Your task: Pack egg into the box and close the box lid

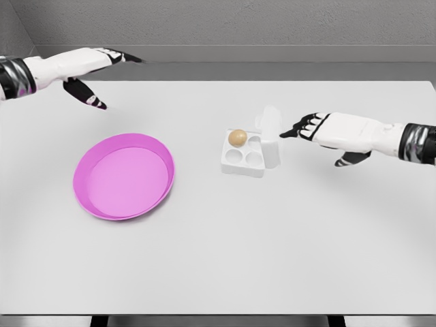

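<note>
A white egg box sits near the middle of the table with its lid standing up on the right side. A brown egg rests in the box's back left cup; the other cups show no egg. My right hand reaches in from the right with fingers stretched toward the lid, its fingertips just right of the lid and holding nothing. My left hand hovers over the far left of the table, fingers spread, empty.
A pink round plate lies left of the box, with nothing on it. The grey table runs to a front edge at the bottom and a back edge by the wall.
</note>
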Robot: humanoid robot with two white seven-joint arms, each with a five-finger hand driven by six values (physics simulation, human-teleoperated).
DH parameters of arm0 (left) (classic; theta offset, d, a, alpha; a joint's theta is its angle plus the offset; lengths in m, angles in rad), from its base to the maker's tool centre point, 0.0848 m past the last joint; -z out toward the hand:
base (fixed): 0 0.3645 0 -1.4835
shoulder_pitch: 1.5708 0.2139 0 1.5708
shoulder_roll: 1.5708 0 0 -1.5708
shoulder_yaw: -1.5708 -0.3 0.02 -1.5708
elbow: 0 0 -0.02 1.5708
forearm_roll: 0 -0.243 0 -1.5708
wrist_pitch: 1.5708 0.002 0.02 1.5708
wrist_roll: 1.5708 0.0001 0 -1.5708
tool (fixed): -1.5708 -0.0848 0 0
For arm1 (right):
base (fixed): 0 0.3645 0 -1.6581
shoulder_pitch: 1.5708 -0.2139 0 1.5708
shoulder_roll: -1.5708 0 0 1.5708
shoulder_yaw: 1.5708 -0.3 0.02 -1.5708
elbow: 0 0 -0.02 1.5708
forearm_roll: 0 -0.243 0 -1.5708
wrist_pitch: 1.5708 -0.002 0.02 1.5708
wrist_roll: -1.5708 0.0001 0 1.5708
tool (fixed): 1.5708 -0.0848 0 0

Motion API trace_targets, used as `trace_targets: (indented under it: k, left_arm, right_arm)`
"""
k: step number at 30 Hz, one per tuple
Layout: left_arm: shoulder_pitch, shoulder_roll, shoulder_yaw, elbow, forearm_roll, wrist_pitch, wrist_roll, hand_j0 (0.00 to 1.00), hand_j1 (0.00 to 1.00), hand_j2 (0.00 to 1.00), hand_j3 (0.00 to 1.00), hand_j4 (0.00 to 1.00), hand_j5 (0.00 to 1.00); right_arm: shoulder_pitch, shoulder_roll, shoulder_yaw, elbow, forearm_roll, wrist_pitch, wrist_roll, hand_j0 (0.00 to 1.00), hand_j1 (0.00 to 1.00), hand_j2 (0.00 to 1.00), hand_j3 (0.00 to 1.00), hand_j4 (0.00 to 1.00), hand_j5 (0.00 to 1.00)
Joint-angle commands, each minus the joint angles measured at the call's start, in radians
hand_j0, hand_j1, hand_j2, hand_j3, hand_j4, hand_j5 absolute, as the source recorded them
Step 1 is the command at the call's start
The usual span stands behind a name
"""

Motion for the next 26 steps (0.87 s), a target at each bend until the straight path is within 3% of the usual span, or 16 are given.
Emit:
trace_targets:
  k: [1,3,9,15,16,17,19,20,26]
  left_arm:
    - [0.002,0.0,0.014,0.094,0.051,0.002,0.0,1.0,1.0,1.0,1.0,1.0,1.0]
    - [0.0,0.003,0.014,0.132,0.069,0.002,0.0,1.0,1.0,1.0,1.0,1.0,1.0]
    - [0.003,0.003,0.014,0.132,0.069,0.002,0.0,1.0,1.0,1.0,1.0,1.0,1.0]
    - [0.008,0.003,0.023,0.134,0.069,0.002,0.0,1.0,1.0,1.0,1.0,1.0,1.0]
    - [0.008,0.003,0.023,0.134,0.069,0.002,-0.001,1.0,1.0,1.0,1.0,1.0,1.0]
    - [0.008,0.003,0.023,0.14,0.069,0.002,0.0,1.0,1.0,1.0,1.0,1.0,1.0]
    - [0.009,0.005,0.026,0.152,0.071,0.002,-0.001,1.0,1.0,1.0,1.0,1.0,1.0]
    - [0.014,0.002,0.05,0.181,0.071,0.002,-0.001,1.0,1.0,1.0,1.0,1.0,1.0]
    - [0.017,0.0,0.057,0.196,0.071,0.002,-0.001,1.0,1.0,1.0,1.0,1.0,1.0]
  right_arm:
    - [-0.002,0.008,0.012,-0.013,0.002,-0.003,0.002,1.0,1.0,1.0,1.0,1.0,1.0]
    - [-0.002,0.029,0.02,-0.038,0.002,-0.003,0.002,1.0,1.0,1.0,1.0,1.0,1.0]
    - [-0.074,0.106,0.123,-0.038,0.002,-0.003,0.002,1.0,1.0,1.0,1.0,1.0,1.0]
    - [-0.083,0.121,0.152,-0.026,0.031,-0.003,0.002,1.0,1.0,1.0,1.0,1.0,1.0]
    - [-0.083,0.118,0.1,-0.015,0.025,-0.003,0.002,1.0,1.0,1.0,1.0,1.0,1.0]
    - [-0.075,0.118,-0.026,0.016,0.015,-0.003,0.002,1.0,1.0,1.0,1.0,1.0,1.0]
    - [-0.051,0.118,-0.187,0.037,0.012,-0.003,0.002,1.0,1.0,1.0,1.0,1.0,1.0]
    - [-0.035,0.118,-0.232,0.057,-0.018,-0.003,0.002,1.0,1.0,1.0,1.0,1.0,1.0]
    - [-0.023,0.112,-0.233,0.115,-0.054,-0.003,0.002,1.0,1.0,1.0,1.0,1.0,1.0]
